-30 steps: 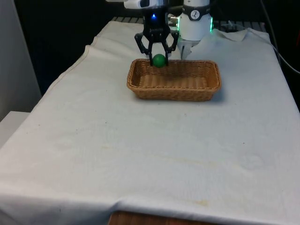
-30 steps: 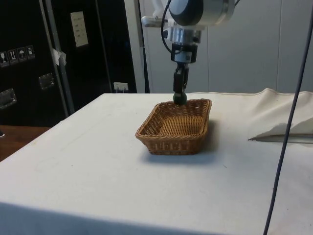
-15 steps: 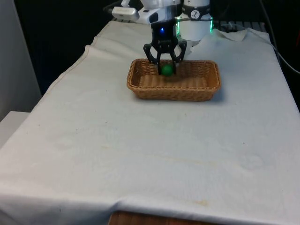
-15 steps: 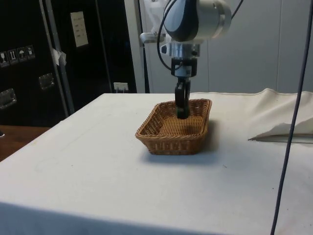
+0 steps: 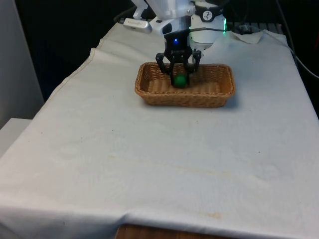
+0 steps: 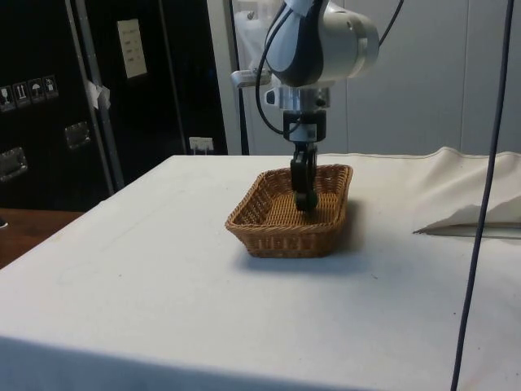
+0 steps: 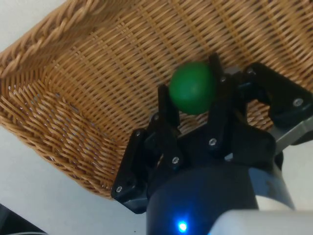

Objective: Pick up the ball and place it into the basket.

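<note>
- End effector (image 5: 179,79) (image 6: 305,198) (image 7: 193,93) lowered inside wicker basket (image 5: 149,92) (image 6: 260,236) (image 7: 73,98), fingers narrowed onto green ball (image 5: 179,79) (image 7: 192,87), one finger each side, both touching it.
- Ball clamped at fingertips, inside basket walls, below rim level in front view; contact with woven floor not discernible.
- In front view, ball left of basket centre, toward far wall.
- In side view, end effector pointing straight down over far half of basket; ball mostly hidden behind black fingers (image 6: 303,175).
- Basket rectangular, light brown wicker, long side across front view, resting on white-clothed tabletop (image 5: 159,159) (image 6: 163,293) toward far end.
- White arm (image 5: 169,10) (image 6: 321,41) reaching over basket from far side.
- Loose fold of cloth (image 6: 472,220) on tabletop at side view's right, well apart from basket.
</note>
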`<action>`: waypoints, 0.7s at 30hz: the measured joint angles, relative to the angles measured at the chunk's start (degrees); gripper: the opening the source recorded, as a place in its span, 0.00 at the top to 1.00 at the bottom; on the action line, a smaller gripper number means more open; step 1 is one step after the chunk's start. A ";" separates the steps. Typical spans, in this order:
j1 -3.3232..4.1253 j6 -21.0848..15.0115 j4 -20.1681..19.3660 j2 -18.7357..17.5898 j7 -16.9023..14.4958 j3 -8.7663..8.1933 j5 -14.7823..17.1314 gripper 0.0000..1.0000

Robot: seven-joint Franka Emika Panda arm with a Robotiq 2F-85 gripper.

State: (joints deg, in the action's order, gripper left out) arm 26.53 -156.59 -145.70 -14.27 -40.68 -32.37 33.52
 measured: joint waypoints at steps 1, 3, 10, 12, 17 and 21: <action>0.00 0.00 0.00 0.00 0.00 0.00 0.00 0.92; 0.00 0.06 0.00 0.00 0.00 0.00 0.00 0.85; 0.00 0.06 0.06 0.00 0.00 0.00 0.00 0.12; 0.00 0.06 0.06 0.00 0.00 0.00 0.00 0.03; 0.00 0.06 0.06 0.00 0.00 0.00 0.00 0.00; 0.00 0.06 0.11 0.11 0.06 0.00 0.00 0.00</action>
State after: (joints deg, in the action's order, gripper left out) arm 26.53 -156.53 -145.59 -14.15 -40.62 -32.37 33.52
